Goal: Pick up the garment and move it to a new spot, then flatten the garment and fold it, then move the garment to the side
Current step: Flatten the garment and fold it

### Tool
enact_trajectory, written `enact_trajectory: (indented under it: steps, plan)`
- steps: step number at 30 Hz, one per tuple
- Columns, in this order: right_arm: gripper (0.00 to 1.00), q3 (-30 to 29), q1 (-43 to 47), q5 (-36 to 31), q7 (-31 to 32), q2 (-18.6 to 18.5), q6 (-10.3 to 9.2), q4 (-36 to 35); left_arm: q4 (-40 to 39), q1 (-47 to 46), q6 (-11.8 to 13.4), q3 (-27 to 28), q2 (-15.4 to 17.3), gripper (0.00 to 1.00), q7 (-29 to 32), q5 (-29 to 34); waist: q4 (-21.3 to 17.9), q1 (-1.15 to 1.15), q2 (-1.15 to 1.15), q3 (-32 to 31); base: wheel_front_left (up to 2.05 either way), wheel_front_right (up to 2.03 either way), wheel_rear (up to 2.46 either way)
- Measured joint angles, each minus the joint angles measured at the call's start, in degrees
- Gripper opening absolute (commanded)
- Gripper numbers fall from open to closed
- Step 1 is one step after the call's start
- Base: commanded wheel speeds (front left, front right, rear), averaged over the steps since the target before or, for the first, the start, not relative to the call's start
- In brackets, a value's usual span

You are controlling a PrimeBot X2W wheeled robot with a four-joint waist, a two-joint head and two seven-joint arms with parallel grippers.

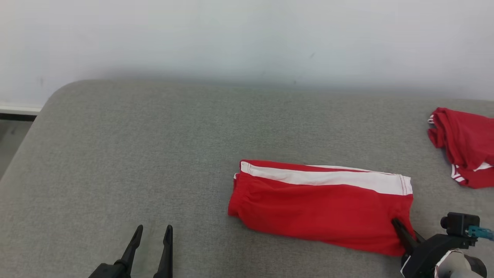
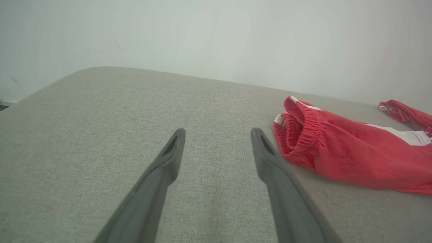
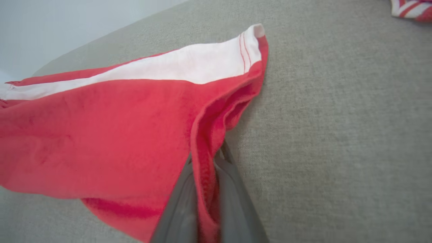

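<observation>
The garment (image 1: pixel 320 206) is a pair of red shorts with a white side stripe, lying folded on the grey cushion, waistband to the left. My right gripper (image 1: pixel 397 226) is shut on its near right hem; in the right wrist view the red hem (image 3: pixel 206 168) is pinched between the two fingers (image 3: pixel 179 206). My left gripper (image 1: pixel 152 235) stands open over bare cushion to the left of the garment, nothing between its fingers (image 2: pixel 168 158). The elastic waistband (image 2: pixel 303 131) lies just right of them in the left wrist view.
A second red garment (image 1: pixel 465 152) with white trim lies bunched at the cushion's right edge. The grey cushion (image 1: pixel 135 154) stretches wide to the left and back, ending at a white wall. A strip of floor (image 1: pixel 11 135) shows at the far left.
</observation>
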Motion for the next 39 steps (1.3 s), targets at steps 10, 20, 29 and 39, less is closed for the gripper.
enact_trajectory:
  steps: [10,20,29,39]
  plan:
    - [1.00,-2.77,1.66,-2.55,-0.74,1.18,0.00,0.32,-0.43,0.29,0.00,1.09,0.30,1.00,0.00,-0.40,-2.34,0.00,0.00,-1.29,0.00,0.00,0.00]
    - [1.00,-6.67,0.68,-10.34,-3.54,3.31,0.00,5.39,-4.10,3.52,0.00,6.12,-0.21,1.00,0.00,2.83,-3.50,0.00,0.00,-3.00,0.00,0.00,0.00]
    - [1.00,-8.61,-0.89,-14.15,-2.85,7.22,0.00,11.61,-4.22,4.66,0.00,6.98,-0.63,1.00,0.00,4.49,-2.99,0.00,0.00,-3.57,0.00,0.00,0.00]
    - [1.00,-8.79,-4.41,-15.95,0.46,9.46,0.00,18.74,-3.25,4.67,0.00,6.52,-0.70,1.00,0.00,4.59,-1.78,0.01,0.00,-3.46,0.00,0.00,0.00]
